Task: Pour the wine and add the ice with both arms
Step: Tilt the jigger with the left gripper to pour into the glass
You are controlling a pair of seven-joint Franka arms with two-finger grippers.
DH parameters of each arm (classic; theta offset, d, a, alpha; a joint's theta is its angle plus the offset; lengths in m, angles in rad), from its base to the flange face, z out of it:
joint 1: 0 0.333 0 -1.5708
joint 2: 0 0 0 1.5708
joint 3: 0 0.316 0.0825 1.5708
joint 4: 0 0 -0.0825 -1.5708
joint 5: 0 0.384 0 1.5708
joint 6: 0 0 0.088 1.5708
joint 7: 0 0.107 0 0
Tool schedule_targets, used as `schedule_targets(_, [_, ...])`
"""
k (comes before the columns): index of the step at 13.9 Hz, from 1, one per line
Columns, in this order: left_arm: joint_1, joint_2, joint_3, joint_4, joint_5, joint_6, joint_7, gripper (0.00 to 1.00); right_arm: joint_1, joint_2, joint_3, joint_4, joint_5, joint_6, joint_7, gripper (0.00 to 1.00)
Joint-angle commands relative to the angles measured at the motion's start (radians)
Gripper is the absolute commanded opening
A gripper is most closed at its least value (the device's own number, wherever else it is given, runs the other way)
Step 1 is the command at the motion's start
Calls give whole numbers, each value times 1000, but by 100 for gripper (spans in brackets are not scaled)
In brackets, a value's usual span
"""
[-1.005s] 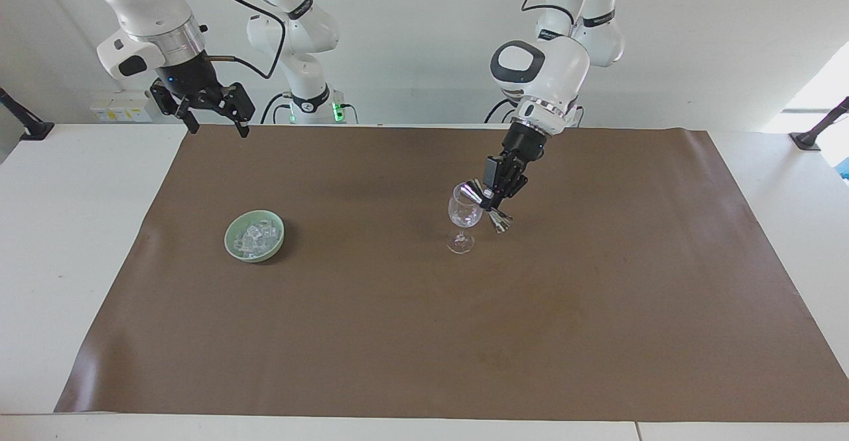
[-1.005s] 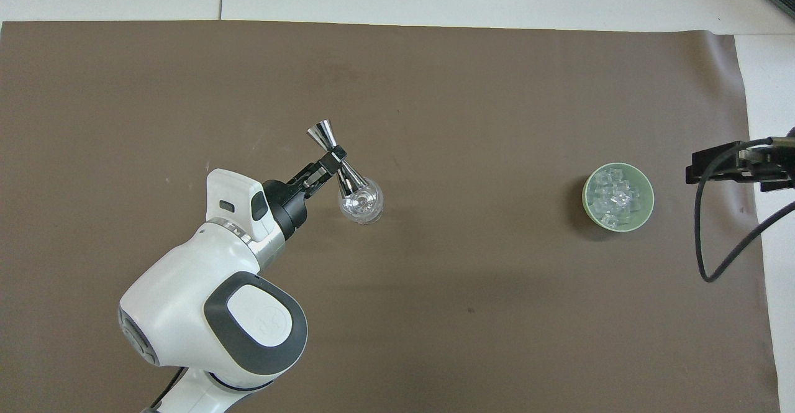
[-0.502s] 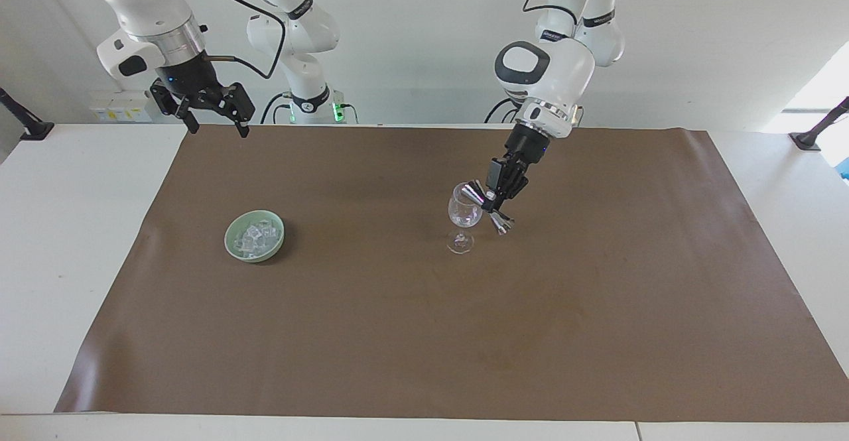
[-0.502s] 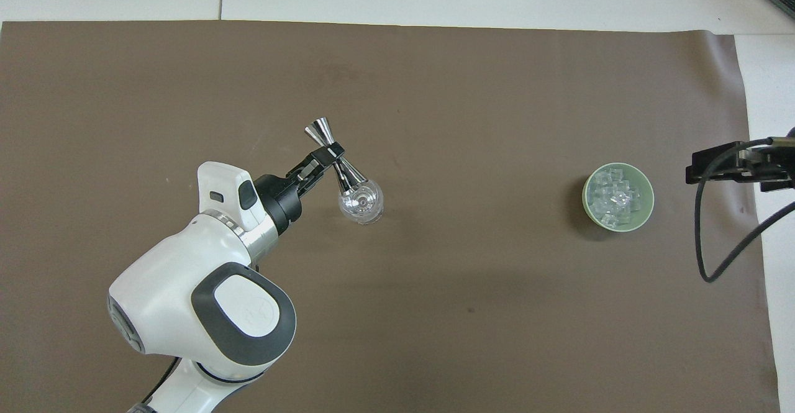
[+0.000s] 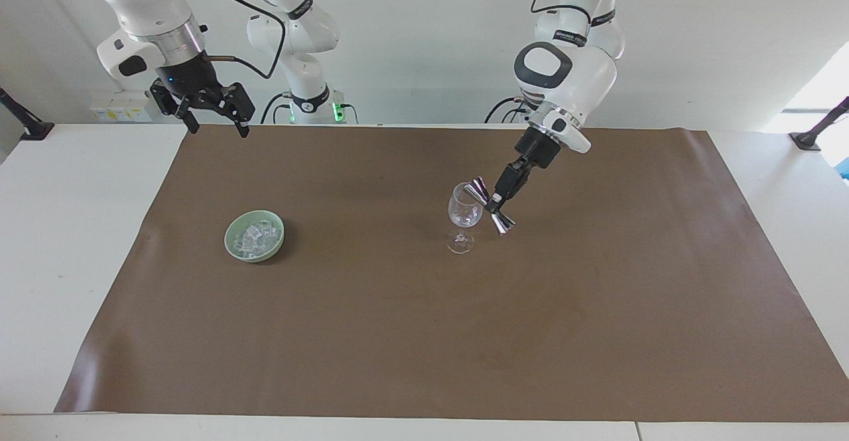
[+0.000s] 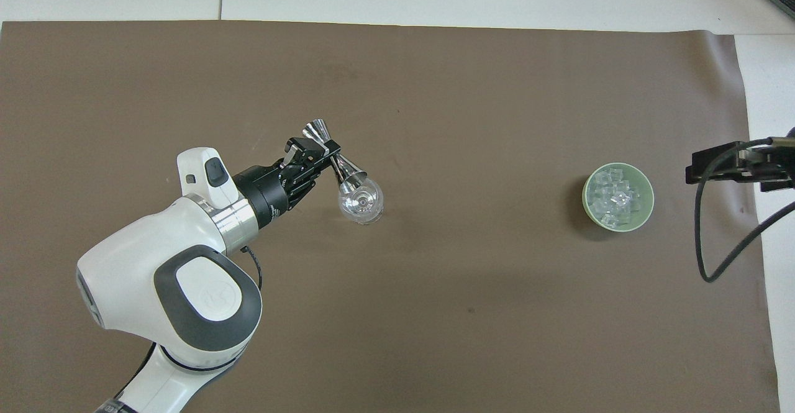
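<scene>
Presently, right claw (image 5: 212,121) hangs open and empty at the robots' edge of the white counter (image 5: 73,229), about 11 o'clock in the facing view, above the corner of the brown paper mat (image 5: 424,335); that arm waits. Left claw (image 5: 496,200) is clamped tight on the waist of a silver double-cone metal jigger (image 5: 489,205), held tilted with one cone over the rim of a clear stemmed wine glass (image 5: 463,219). Glass stands upright on the mat near centre, toward the left arm's end. Whether liquid is in the glass cannot be told. Pale green round bowl (image 5: 254,235) sits on the mat toward the right arm's end, 9 o'clock of the glass, well apart. Clear ice cubes (image 5: 253,238) lie heaped in this bowl.
</scene>
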Motion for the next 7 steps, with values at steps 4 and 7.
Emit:
schedule_targets(4, [45,-39,0,-17,-2,-109,-257,0,-3,-14,4,-7,-6,-12,-20,100])
schedule_targets(7, [127,-51,1,-18,-2,-253,-380,0,-3,-14,4,-7,-6,-12,-22,100])
